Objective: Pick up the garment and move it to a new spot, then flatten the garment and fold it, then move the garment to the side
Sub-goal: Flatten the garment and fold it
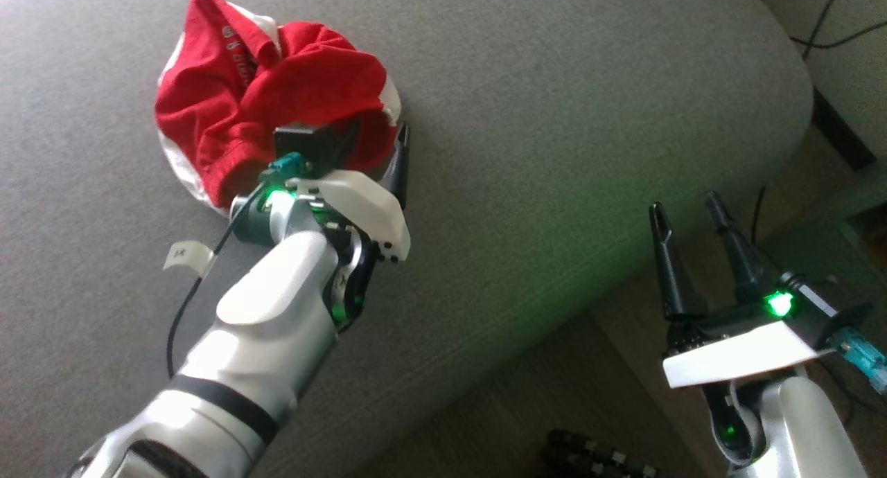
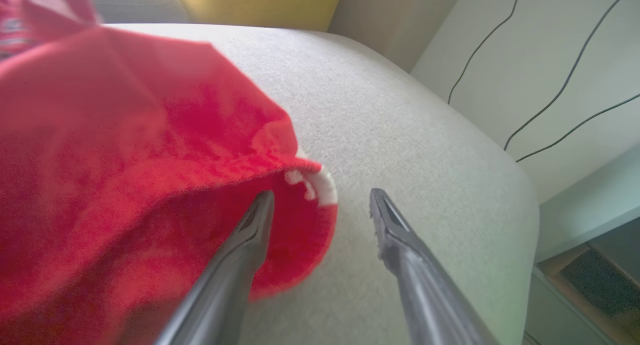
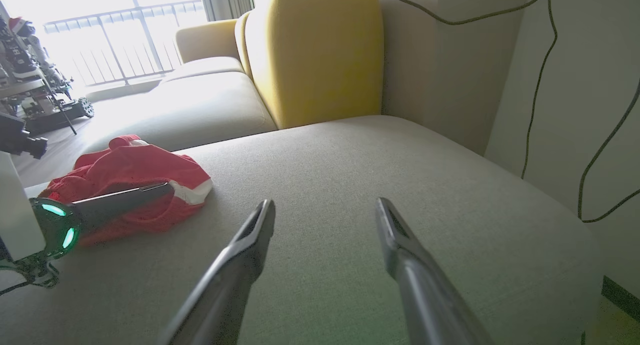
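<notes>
Red garment [image 1: 263, 97], crumpled at the far left of the grey cushion [image 1: 554, 118], with the left gripper [image 2: 321, 195] spread wide at its hem, one finger [image 2: 247, 240] seemingly under the cloth: best driven deeper before closing, to catch a full fold; right gripper [image 1: 686, 202] hangs unclenched off the cushion's near edge.

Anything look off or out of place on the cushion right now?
Only the red garment: it lies bunched in a crumpled heap, white trim showing, not flat. The left gripper is open at its edge, one finger against the cloth, the other over bare cushion. Nothing looks spilled or damaged.
</notes>
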You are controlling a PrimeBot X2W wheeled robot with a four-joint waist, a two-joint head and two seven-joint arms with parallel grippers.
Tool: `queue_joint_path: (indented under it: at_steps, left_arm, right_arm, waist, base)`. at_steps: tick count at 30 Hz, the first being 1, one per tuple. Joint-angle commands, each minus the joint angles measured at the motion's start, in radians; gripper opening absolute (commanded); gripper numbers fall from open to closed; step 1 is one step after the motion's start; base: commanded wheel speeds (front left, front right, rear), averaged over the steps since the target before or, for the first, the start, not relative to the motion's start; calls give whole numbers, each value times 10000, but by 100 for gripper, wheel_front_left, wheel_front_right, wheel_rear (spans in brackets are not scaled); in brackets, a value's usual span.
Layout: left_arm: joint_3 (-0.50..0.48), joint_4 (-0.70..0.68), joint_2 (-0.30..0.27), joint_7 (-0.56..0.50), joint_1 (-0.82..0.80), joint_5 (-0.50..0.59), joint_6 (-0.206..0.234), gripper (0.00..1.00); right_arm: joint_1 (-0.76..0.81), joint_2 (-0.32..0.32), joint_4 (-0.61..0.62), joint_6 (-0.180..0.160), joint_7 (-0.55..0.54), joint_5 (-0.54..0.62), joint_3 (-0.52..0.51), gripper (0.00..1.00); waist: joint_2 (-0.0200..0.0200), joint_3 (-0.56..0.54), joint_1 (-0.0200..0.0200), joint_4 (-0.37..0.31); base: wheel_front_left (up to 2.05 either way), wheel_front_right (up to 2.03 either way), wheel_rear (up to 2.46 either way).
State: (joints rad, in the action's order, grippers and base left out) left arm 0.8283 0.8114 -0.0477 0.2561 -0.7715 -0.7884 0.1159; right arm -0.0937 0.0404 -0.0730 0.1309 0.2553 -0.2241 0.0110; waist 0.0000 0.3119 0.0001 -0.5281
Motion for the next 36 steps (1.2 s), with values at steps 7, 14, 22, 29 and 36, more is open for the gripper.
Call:
queue_joint_path:
  at_steps: [7, 14, 22, 29, 36]
  left_arm:
    - [518, 545, -26, 47, -1019, -547, 369, 100]
    - [418, 532, -26, 54, -1470, -504, 708, 63]
    - [-2, 462, -26, 55, -1400, 166, 325, 0]
    - [-476, -223, -26, 56, -1370, -220, -873, 0]
    - [-379, -1330, -26, -567, -2552, -1184, -1899, 0]
  right_arm:
    - [-216, 98, 260, -2, 65, -255, 401, 100]
    - [-248, 98, 333, -2, 65, -400, 365, 100]
    - [-195, 98, 304, -2, 65, -496, 108, 100]
    - [-171, 98, 275, -2, 65, -422, -29, 100]
    - [14, 98, 311, -2, 65, -204, -280, 100]
  waist:
    - [0, 179, -1, -381]
    - [0, 254, -1, -508]
    - [0, 132, -1, -475]
    - [0, -496, -1, -165]
    - [0, -1300, -1, 418]
  base:
    - [0, 0, 0]
    - [0, 0, 0]
    - [0, 0, 0]
    - [0, 0, 0]
    - [0, 0, 0]
